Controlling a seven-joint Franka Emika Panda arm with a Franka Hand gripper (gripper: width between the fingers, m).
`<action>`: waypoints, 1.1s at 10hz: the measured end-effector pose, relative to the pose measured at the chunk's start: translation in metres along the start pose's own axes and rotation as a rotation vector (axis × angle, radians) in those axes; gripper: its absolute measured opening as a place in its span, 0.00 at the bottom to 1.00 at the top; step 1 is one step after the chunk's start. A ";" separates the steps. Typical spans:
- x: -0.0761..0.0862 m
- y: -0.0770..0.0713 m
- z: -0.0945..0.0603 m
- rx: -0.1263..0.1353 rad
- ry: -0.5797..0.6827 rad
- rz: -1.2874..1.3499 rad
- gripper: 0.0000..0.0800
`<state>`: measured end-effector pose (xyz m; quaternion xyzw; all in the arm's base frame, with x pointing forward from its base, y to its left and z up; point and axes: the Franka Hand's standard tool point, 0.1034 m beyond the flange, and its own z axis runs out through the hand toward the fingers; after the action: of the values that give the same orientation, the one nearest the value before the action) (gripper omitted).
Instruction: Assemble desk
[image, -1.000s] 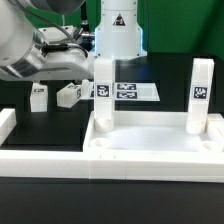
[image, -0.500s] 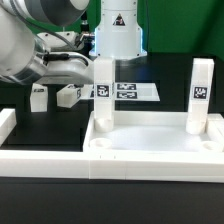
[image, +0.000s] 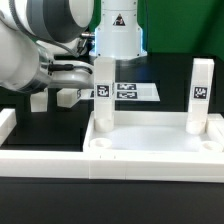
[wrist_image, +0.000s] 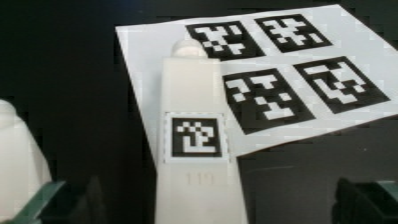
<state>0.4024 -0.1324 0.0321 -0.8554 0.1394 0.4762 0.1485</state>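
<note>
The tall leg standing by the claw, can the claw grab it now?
No. The claw is open, and the wrist view shows a different leg, lying on the table, lined up between its two fingers with nothing in front of it. It would need to move closer first.

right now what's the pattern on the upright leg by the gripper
White leg with one black-and-white square tag; best in the exterior view.

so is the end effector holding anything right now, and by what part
Nothing is held: the end effector is open, clear of the upright leg.
</note>
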 end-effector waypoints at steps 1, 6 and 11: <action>0.000 0.000 0.000 0.000 0.000 0.000 0.81; 0.005 -0.002 0.020 -0.022 -0.028 0.132 0.81; 0.008 -0.001 0.022 -0.026 -0.017 0.113 0.49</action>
<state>0.3902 -0.1239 0.0140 -0.8439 0.1800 0.4929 0.1116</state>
